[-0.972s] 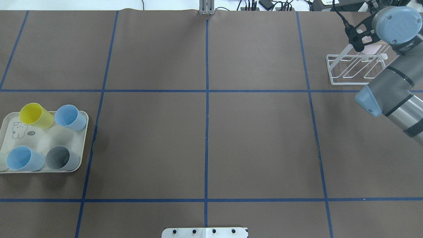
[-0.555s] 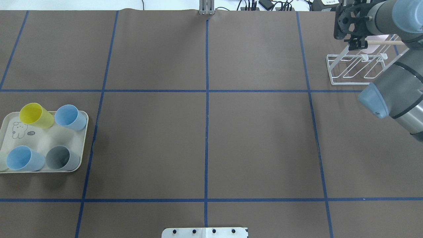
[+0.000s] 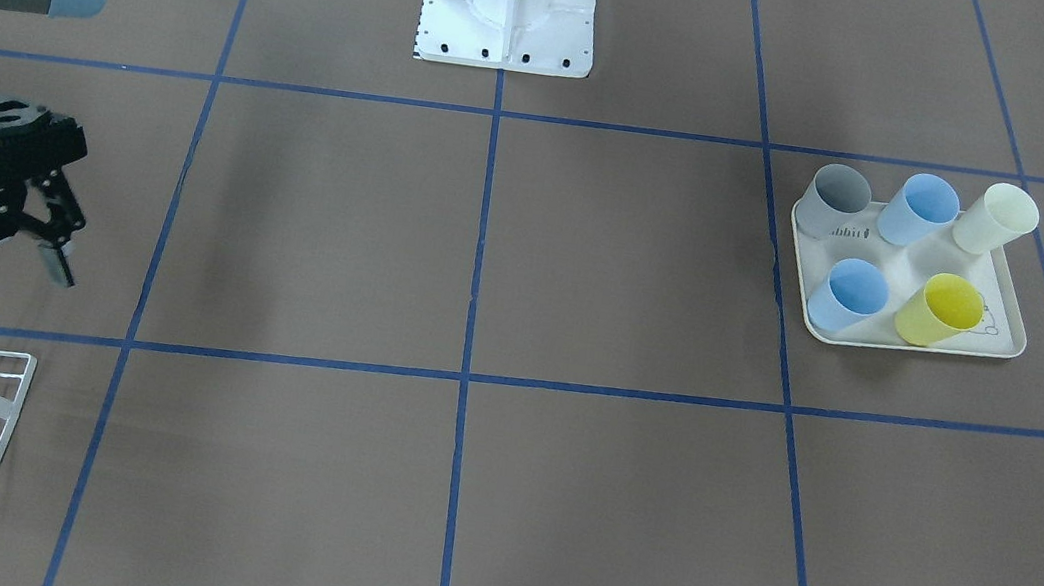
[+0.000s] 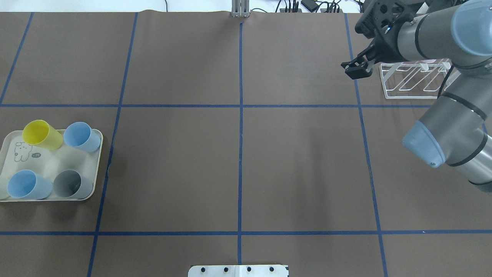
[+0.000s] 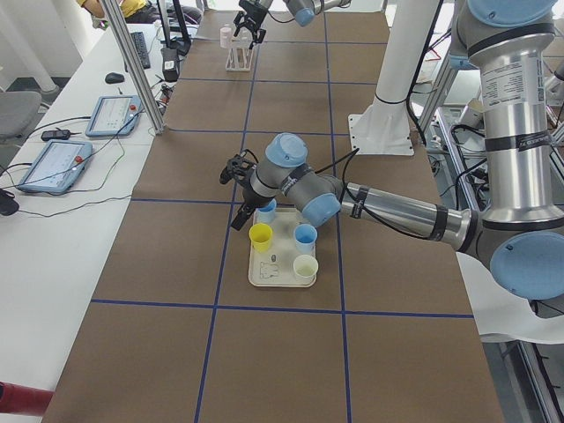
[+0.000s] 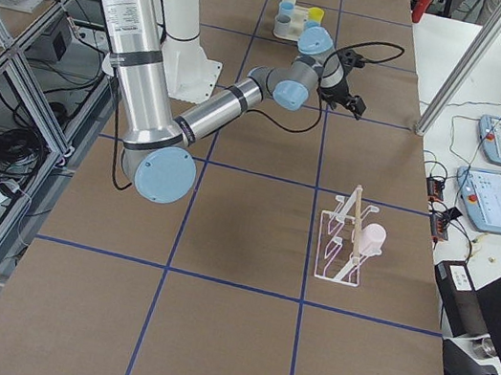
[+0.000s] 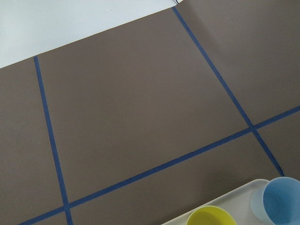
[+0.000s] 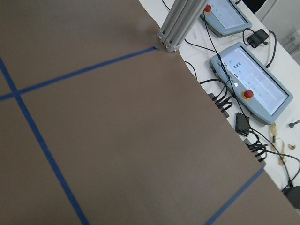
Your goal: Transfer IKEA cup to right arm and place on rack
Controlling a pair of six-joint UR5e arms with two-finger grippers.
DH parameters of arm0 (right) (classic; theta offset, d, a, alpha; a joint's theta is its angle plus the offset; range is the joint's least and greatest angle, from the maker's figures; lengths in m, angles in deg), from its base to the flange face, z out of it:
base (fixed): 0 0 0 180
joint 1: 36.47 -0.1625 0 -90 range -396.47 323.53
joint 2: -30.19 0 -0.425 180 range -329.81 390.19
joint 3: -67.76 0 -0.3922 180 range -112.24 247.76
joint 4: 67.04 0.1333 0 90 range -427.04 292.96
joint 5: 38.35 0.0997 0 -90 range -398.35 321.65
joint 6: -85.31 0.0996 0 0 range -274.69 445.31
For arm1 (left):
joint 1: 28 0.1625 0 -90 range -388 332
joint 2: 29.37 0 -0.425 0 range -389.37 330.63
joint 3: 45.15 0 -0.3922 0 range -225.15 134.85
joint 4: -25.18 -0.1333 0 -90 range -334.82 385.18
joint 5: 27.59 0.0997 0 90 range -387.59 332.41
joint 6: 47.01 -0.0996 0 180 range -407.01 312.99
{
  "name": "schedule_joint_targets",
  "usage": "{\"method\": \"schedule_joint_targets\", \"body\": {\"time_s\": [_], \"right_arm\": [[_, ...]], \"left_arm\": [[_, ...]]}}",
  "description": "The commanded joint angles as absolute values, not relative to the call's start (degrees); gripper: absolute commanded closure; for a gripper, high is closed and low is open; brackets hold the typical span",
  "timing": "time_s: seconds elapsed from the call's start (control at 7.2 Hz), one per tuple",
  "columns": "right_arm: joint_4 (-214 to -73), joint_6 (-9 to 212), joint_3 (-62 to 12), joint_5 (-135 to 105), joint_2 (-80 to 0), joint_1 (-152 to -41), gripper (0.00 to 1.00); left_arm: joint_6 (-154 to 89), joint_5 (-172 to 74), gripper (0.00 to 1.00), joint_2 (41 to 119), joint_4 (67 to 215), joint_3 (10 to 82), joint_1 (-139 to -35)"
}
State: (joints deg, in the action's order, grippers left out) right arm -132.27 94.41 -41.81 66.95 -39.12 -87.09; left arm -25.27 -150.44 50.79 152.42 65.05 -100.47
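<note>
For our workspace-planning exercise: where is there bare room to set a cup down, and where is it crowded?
Free: the brown table's middle squares, between the cream rabbit-print tray and the white wire rack. Crowded: the tray, with five cups.

A pale pink cup (image 6: 373, 238) sits mounted on the white wire rack (image 6: 347, 232).

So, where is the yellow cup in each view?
Exterior front-facing: yellow cup, right side.
Overhead exterior: yellow cup, left edge.
Exterior left: yellow cup, centre.
Exterior right: yellow cup, top centre.
Left wrist: yellow cup, bottom edge.
Right wrist: not in it.
Shared landmark: the cream tray holding it.
</note>
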Motion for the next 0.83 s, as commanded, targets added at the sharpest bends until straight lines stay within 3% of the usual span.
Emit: {"method": "schedule_joint_targets", "body": {"time_s": [0.0, 0.28, 0.69], "right_arm": [[-132.3, 101.3, -43.0, 67.0, -37.0, -82.8, 0.01], [-132.3, 101.2, -43.0, 66.9, -37.0, -82.8, 0.01], [-132.3, 101.1, -43.0, 66.8, -37.1, -82.8, 0.01]], "left_arm": [[-16.4, -146.8, 0.0, 50.8, 165.6, 56.9, -94.7], [-11.1, -143.9, 0.0, 50.8, 174.3, 50.9, -90.0], [-5.0, -138.2, 0.01, 50.9, 179.0, 47.4, -83.3]]}}
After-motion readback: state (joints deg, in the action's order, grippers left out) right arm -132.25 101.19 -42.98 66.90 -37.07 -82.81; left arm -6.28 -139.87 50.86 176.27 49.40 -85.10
